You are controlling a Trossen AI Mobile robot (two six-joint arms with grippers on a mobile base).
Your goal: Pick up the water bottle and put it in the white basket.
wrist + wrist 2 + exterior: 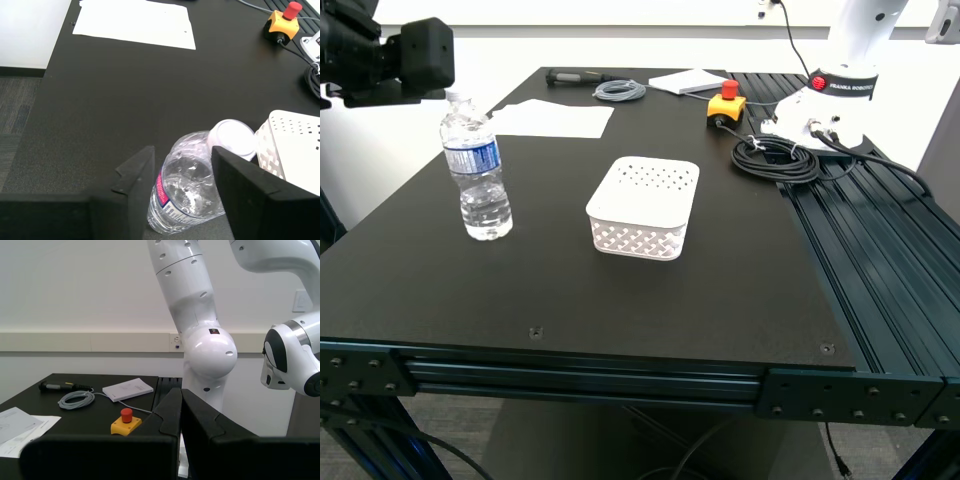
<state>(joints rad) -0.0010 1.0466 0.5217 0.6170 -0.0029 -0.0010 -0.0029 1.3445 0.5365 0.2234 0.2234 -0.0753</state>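
The water bottle [475,170] stands upright on the black table [620,300] toward the exterior view's left, clear and crinkled, with a white cap and blue label. Beside it, apart, the white basket [645,205] rests with its hole-dotted surface up. The first arm's black body [415,55] hangs above the bottle. In the first wrist view my first gripper [182,152] is open, looking down on the bottle [192,185], whose cap lies between its fingers [135,185]; the basket [295,145] is alongside. My second gripper [181,395] is shut on nothing, away from both.
White paper sheets [555,118], a grey cable coil [620,91], a booklet [688,81] and a yellow box with a red button [725,105] lie at the back. A black cable coil [775,160] and a white robot base [835,100] stand by the grooved rails [880,250].
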